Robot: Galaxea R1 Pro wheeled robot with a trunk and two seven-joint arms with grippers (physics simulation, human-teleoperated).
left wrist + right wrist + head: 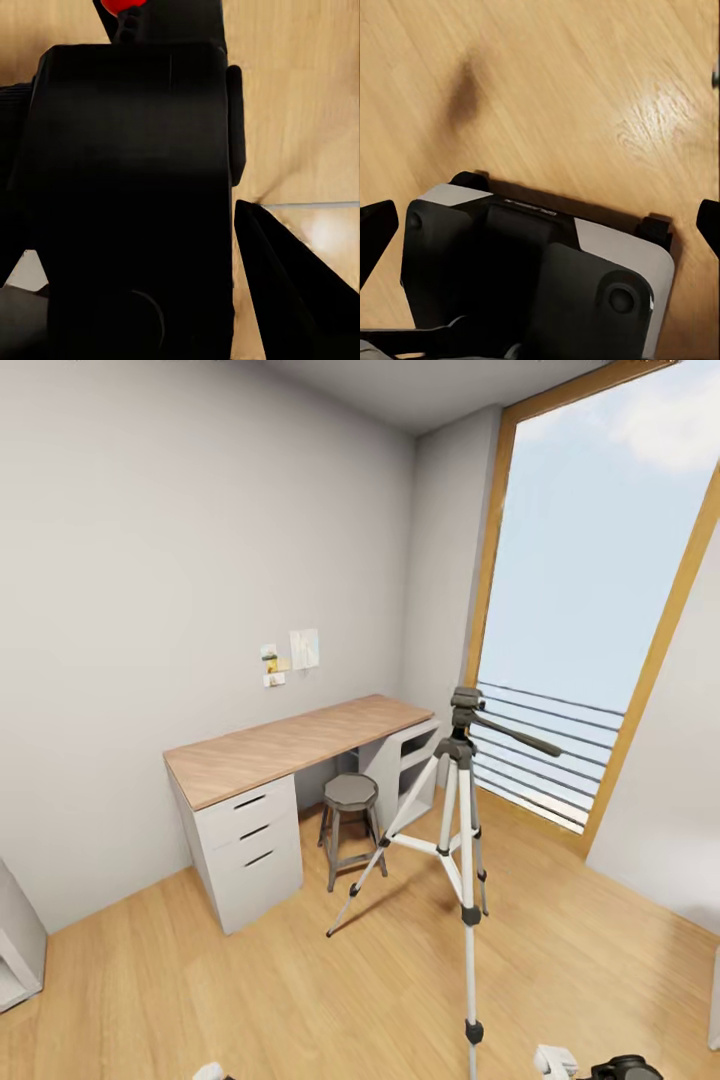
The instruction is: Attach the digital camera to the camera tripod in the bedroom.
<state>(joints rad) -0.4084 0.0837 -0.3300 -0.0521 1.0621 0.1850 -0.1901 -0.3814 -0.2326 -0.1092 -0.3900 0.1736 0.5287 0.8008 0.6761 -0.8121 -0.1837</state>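
Note:
The camera tripod (pixel 462 800) stands on the wood floor right of the desk. It has silver-white legs, a dark grey head (pixel 465 710) and a black pan handle (pixel 520 738) pointing right. Nothing sits on its head. In the left wrist view the black digital camera (pixel 127 187), with its red dot (pixel 124 6), sits between the dark fingers (pixel 292 285) of my left gripper (pixel 127 150), which is shut on it. My right gripper (pixel 544 225) hangs open over the floor, its fingertips (pixel 375 229) far apart and nothing between them.
A wood-topped white desk (pixel 290 745) with drawers stands against the left wall, a grey stool (pixel 350 795) tucked in front of it. A tall wood-framed window (pixel 600 590) with railings is behind the tripod. Bare plank floor (pixel 250 980) lies between me and the tripod.

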